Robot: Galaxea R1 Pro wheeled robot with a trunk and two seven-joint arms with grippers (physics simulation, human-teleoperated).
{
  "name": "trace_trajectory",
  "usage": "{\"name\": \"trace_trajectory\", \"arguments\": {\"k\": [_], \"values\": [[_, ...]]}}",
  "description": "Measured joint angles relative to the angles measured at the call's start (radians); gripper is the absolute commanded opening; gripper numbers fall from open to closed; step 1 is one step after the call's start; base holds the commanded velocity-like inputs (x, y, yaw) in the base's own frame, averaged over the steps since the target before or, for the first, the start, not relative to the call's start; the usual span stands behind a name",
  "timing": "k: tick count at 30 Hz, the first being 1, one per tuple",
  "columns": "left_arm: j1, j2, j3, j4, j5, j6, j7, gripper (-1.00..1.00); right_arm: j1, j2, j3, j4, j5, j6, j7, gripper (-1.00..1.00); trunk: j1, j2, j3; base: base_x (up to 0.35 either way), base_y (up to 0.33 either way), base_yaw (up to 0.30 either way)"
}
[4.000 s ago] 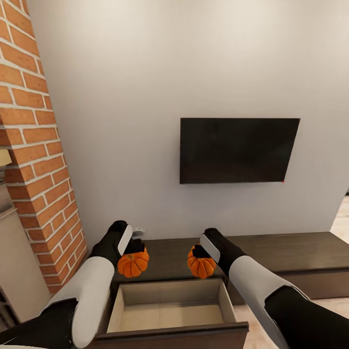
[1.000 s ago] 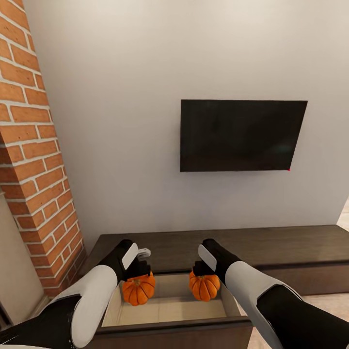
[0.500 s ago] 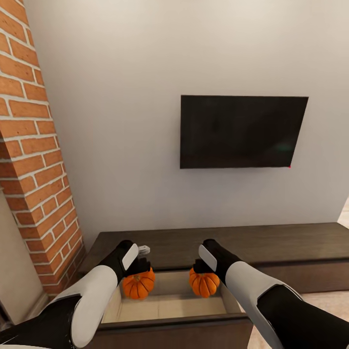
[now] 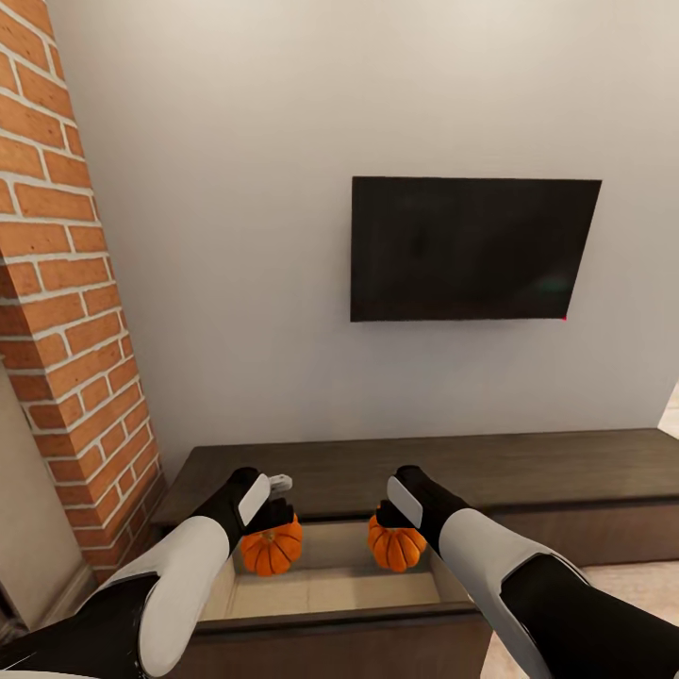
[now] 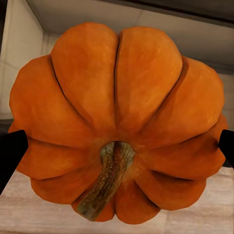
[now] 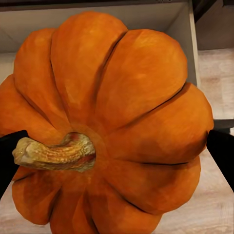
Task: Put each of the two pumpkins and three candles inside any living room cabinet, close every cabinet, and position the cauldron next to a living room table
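Left gripper point(image 4: 269, 521) clamping pumpkin point(image 4: 272, 547), right gripper point(image 4: 385, 517) clamping second pumpkin point(image 4: 396, 545), stems toward wrists, above open drawer point(image 4: 335, 594)

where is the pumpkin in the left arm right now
In the head view the left pumpkin sits low and left of centre, gripped by the left gripper over the back-left part of the open cabinet drawer.

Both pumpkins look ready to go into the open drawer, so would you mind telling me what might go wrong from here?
1. The left pumpkin and right pumpkin hang near the drawer's back edge; released there, one might catch the cabinet top rather than drop cleanly.
2. Both are round, so they may roll on the pale drawer floor once freed.
3. The left gripper and right gripper sit low, so lifting out carelessly could knock the drawer walls.
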Motion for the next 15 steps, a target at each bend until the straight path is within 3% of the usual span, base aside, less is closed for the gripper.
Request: {"name": "trace_trajectory", "arguments": {"k": [15], "values": [[0.000,0.001,0.000,0.002,0.002,-0.017,-0.002,-1.00,0.002,0.001,0.000,0.000,0.000,-0.067,0.001,-1.00,0.058,-0.105,-0.047,0.000,0.000,0.000]]}}
